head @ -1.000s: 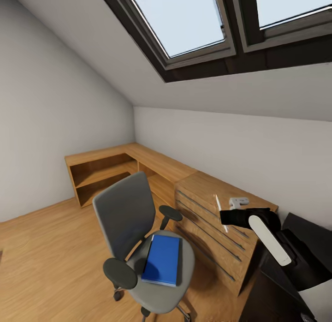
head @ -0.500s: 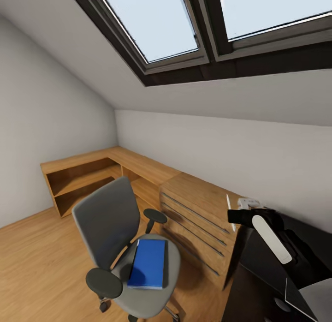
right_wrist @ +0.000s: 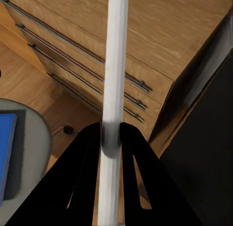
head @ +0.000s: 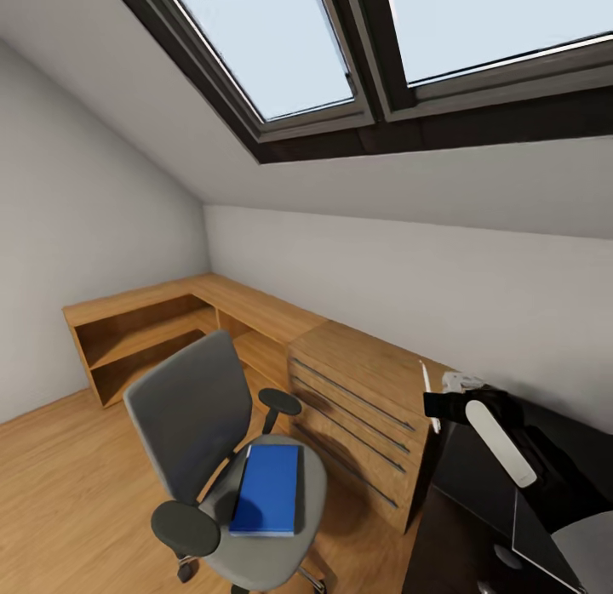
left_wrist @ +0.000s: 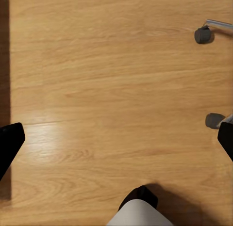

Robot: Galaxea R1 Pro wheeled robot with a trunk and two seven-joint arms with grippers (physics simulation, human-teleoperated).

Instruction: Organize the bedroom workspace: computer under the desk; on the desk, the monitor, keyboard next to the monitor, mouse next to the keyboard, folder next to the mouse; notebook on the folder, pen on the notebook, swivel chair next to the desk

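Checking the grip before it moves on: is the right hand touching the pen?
Touching: in the right wrist view both fingers press against the pen.

Right arm raised at lower right of head view, right gripper (right_wrist: pixel 111 138) pinched on the pen (right_wrist: pixel 114 80). Left gripper (left_wrist: pixel 116 138) spread wide, fingertips (left_wrist: pixel 9 138) at frame edges.

The wooden floor (head: pixel 60 483) carries the swivel chair (head: pixel 226 458) at near centre, whose grey seat bears the blue folder (head: pixel 266 489) lying flat, with the light-wood drawer chest (head: pixel 362 407) standing just right of it.
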